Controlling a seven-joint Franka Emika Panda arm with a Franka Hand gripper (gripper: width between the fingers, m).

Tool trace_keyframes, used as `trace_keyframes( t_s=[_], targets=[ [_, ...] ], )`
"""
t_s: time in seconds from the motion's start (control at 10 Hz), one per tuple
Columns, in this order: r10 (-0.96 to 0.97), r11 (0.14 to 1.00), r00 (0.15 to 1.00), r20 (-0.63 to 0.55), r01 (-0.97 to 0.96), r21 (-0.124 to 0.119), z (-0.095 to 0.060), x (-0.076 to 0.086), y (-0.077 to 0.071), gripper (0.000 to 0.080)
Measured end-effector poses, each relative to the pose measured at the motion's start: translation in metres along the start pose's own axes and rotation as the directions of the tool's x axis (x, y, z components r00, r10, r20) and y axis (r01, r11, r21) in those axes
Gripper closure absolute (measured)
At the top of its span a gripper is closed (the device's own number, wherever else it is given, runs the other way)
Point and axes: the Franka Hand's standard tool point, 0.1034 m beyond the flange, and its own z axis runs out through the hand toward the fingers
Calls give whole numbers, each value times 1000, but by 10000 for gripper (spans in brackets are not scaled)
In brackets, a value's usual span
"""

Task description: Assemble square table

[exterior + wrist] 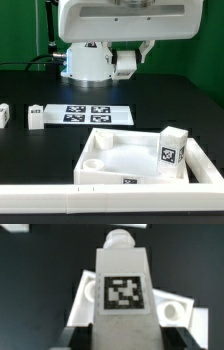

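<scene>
My gripper [122, 337] is shut on a white table leg [122, 286]. The leg's tag faces the wrist camera and its round tip points away. Dark fingers [80, 335] press on both of its sides. Behind the leg, well apart from it, lies the white square table slab [178, 308] with a round corner socket. In the exterior view the gripper [133, 57] hangs high under the arm with the leg [125, 64]. The slab [120, 160] lies below it. Another tagged leg [172, 148] stands upright at the slab's corner on the exterior view's right.
The marker board [88, 113] lies flat behind the slab. Two loose legs [35, 117] [4, 115] rest on the black table at the exterior view's left. A long white bar fence [100, 200] runs along the front edge. The robot base [88, 62] stands at the back.
</scene>
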Motion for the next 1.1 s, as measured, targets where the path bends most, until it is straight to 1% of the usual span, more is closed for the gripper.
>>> trace_keyframes(
  t_s=[0.1, 0.2, 0.3, 0.4, 0.5, 0.6, 0.8, 0.9, 1.0, 1.1],
  targets=[
    [1, 1000, 997, -76, -1, -4, -2, 5, 1, 514],
    [8, 1000, 992, -128, -8, -2, -1, 8, 4, 514],
    [35, 999, 974, -223, -32, 18, 2, 18, 9, 514],
    [49, 999, 946, -321, -45, 19, 6, 28, 18, 514],
    [38, 999, 931, -362, -40, 0, 10, 31, 18, 514],
    [33, 999, 894, -448, -43, -12, 8, 36, 18, 514],
    [23, 998, 820, -572, -56, -40, 10, 37, 24, 514],
    [9, 997, 781, -625, -58, -59, 8, 38, 28, 514],
    [-11, 995, 763, -646, -53, -81, 9, 42, 40, 514],
    [17, 995, 771, -636, -75, -64, 6, 52, 50, 514]
  ],
)
